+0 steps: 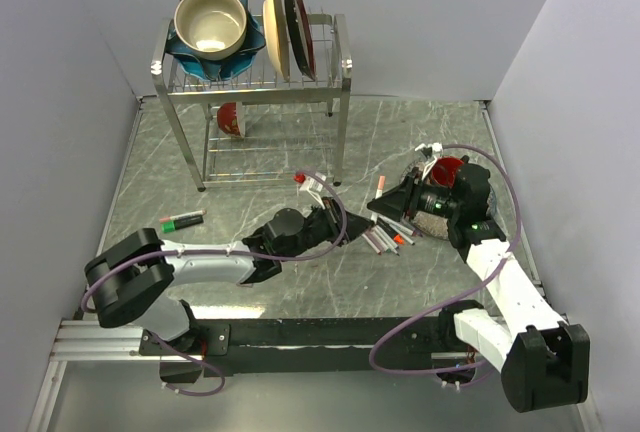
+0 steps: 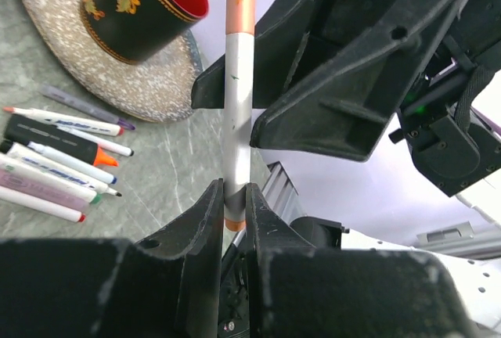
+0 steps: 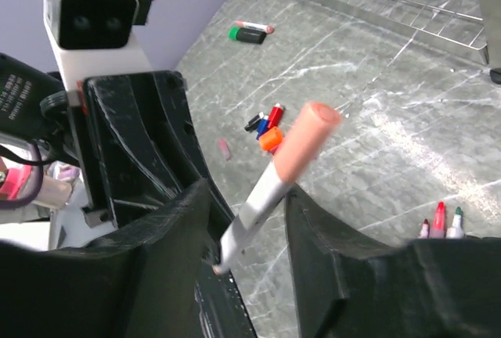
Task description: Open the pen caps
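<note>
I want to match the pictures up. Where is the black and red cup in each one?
Top view: the black and red cup is right of the middle, near the right arm.
Left wrist view: the cup is at the top left, on a speckled plate.
Right wrist view: not in it.
Shared landmark: the row of loose pens on the table shows in all three.
</note>
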### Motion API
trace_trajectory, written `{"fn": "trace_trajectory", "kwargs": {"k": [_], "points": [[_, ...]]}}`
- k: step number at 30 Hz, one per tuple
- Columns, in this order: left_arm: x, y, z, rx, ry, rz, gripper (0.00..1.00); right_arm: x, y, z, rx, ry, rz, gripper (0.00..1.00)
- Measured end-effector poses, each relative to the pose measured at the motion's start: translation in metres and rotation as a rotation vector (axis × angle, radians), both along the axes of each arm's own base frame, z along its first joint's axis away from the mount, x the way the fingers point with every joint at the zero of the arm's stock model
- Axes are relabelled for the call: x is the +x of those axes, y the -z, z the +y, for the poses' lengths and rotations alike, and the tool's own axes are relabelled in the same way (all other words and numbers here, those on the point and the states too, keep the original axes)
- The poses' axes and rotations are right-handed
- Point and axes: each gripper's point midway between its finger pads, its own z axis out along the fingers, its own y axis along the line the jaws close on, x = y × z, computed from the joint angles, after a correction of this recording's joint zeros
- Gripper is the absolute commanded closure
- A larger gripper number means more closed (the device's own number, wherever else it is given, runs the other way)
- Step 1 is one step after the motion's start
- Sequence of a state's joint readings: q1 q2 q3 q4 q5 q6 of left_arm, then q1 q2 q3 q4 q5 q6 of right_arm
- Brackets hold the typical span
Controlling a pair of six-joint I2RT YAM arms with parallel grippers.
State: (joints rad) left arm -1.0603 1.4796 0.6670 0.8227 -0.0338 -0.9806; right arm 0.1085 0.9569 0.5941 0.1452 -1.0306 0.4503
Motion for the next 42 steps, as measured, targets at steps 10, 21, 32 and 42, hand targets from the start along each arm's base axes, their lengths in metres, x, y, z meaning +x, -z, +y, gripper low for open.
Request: {"fn": "trace_trajectory", "kwargs": {"k": [10, 21, 32, 42], "points": [[-0.004, -0.002, -0.005, 0.005, 0.027, -0.043, 0.32, -0.008, 0.0, 0.003, 0.013, -0.059, 0.011, 1.0], [0.001, -0.057, 0.028, -0.066, -0.067, -0.169, 0.31, -0.027, 0.012, 0.004, -0.077, -0.244, -0.096, 1.0], [0.021, -0.051, 0.004, -0.017, -0.075, -0.145, 0.56, -0.035, 0.018, 0.004, -0.085, -0.297, -0.113, 1.0], [0.032, -0.036, -0.008, 0.034, -0.087, -0.096, 0.99, -0.035, 0.02, 0.003, -0.088, -0.289, -0.095, 1.0]]}}
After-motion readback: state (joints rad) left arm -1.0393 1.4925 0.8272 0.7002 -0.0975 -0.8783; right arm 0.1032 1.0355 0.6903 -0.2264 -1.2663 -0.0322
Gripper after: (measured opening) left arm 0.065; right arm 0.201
